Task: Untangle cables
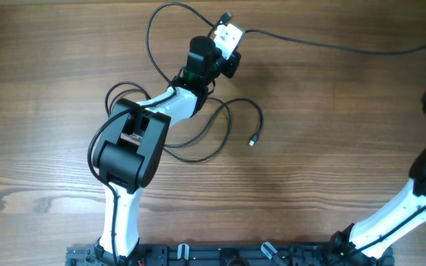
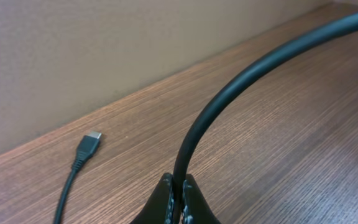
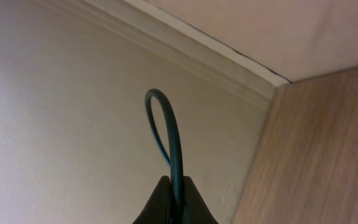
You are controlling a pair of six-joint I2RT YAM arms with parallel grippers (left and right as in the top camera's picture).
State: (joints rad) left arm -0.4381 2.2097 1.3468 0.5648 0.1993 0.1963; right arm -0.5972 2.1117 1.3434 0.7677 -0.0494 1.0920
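Observation:
Thin black cables lie on the wooden table around my left arm. One cable (image 1: 324,43) stretches from my left gripper (image 1: 237,33) to the right edge of the overhead view. Loose loops (image 1: 231,103) curl beside the arm and end in a small plug (image 1: 252,140). In the left wrist view my left gripper (image 2: 181,186) is shut on a cable (image 2: 229,93) that arches up and to the right. A plug (image 2: 91,144) lies flat on the table to its left. My right gripper (image 3: 178,183) is shut on a cable (image 3: 174,137), which forms a small loop above the fingers.
My right arm (image 1: 420,185) comes in from the lower right corner and leaves the overhead view at the right edge. A beige wall (image 2: 73,56) runs along the table's far edge. Arm bases and a black rail (image 1: 220,255) line the front edge.

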